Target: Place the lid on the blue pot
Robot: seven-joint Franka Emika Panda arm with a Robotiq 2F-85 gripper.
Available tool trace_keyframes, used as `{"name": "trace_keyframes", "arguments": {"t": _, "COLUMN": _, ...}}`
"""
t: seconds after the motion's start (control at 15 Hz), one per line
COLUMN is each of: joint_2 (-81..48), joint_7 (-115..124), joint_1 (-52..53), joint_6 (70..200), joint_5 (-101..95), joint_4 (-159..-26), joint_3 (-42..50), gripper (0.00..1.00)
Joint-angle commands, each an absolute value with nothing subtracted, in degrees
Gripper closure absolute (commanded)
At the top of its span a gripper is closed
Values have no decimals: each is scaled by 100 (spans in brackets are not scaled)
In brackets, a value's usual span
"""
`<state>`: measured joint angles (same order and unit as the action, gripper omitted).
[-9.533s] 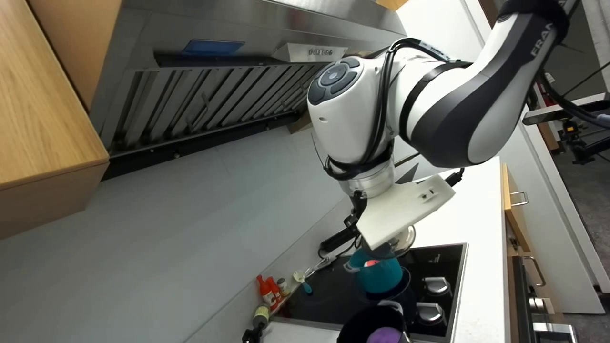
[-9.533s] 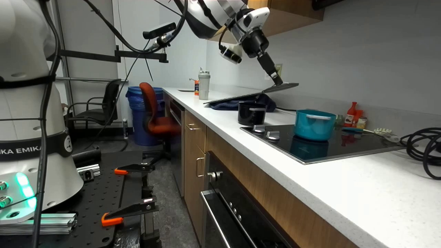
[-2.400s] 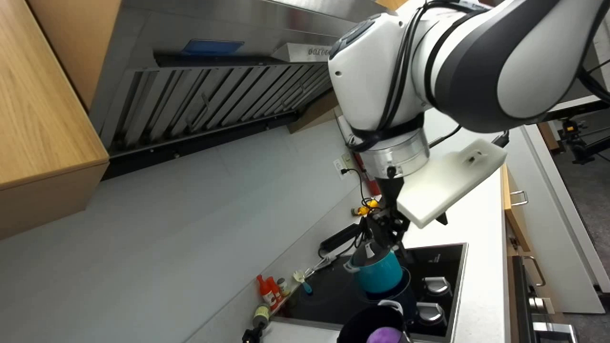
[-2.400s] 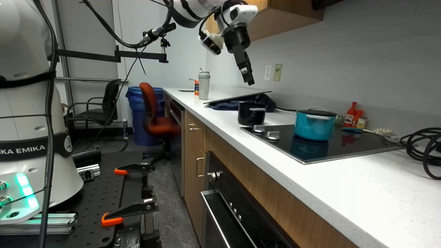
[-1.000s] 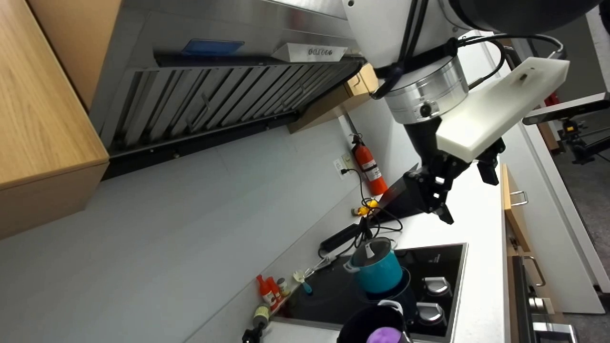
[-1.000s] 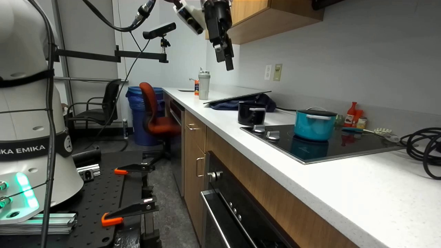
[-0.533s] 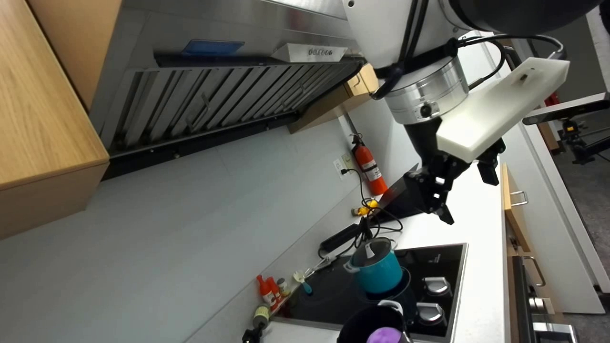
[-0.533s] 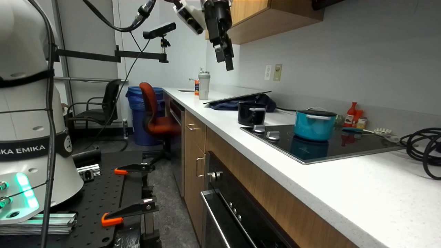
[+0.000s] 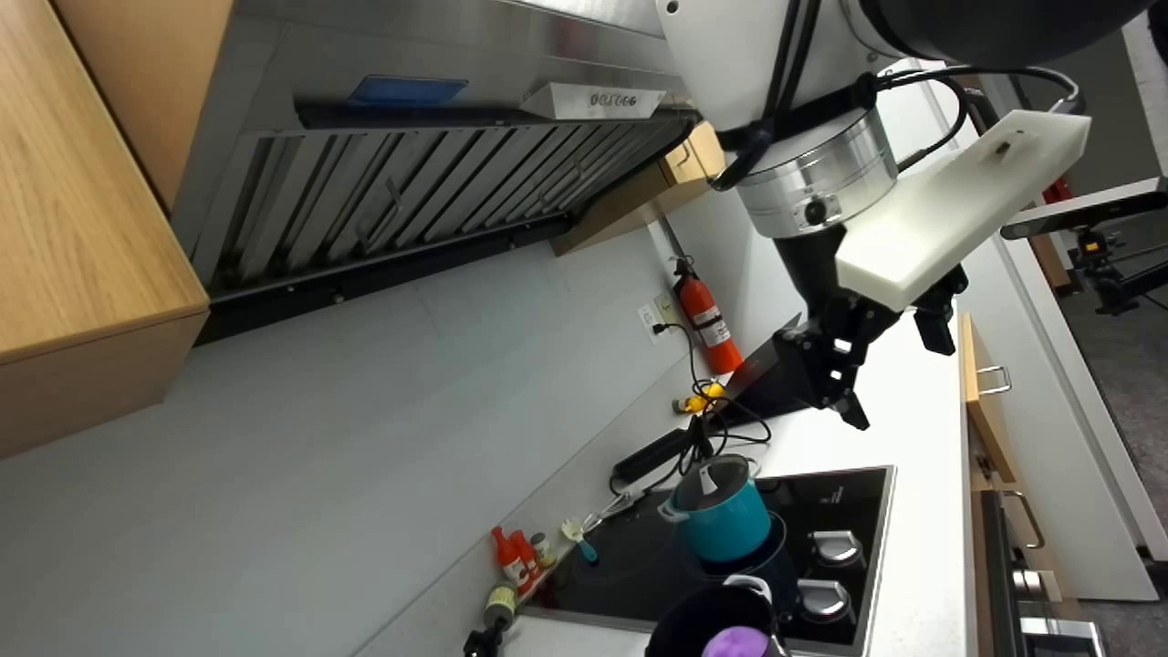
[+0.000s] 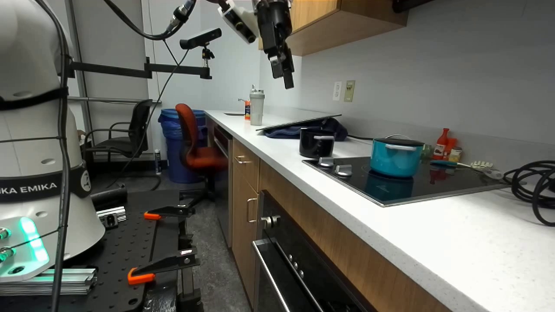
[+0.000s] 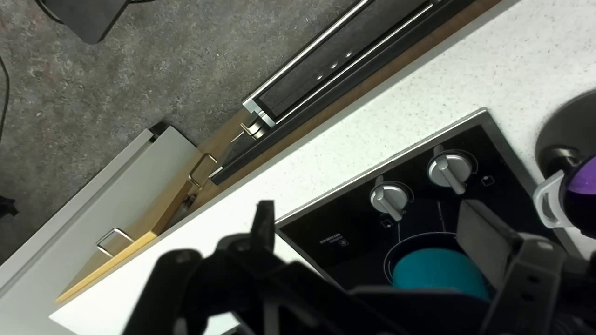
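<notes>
Hangs with gripper (image 11: 368,218) spread wide; overlooks one lid (image 9: 727,474) on one teal-blue pot (image 9: 730,527), two stove knobs (image 9: 837,547), two red bottles (image 9: 507,557), one black pot (image 10: 311,146).

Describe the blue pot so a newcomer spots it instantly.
Find the long white counter, then the black cooktop set into it. On that cooktop stands the round blue pot. Unlike the open black pot nearby, it is brightly coloured and wears a dark lid.
</notes>
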<state>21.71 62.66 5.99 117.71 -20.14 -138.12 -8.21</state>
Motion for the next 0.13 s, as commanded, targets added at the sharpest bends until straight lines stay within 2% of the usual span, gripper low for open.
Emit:
{"name": "trace_keyframes", "arguments": {"t": 0.0, "joint_2": 2179, "joint_7": 6211, "joint_1": 430, "joint_6": 11776, "joint_5": -1945, "joint_4": -13806, "joint_3": -978, "gripper": 0}}
{"name": "trace_keyframes", "arguments": {"t": 0.07, "joint_2": 2179, "joint_7": 6211, "joint_1": 430, "joint_6": 11776, "joint_5": -1945, "joint_4": -13806, "joint_3": -978, "gripper": 0}}
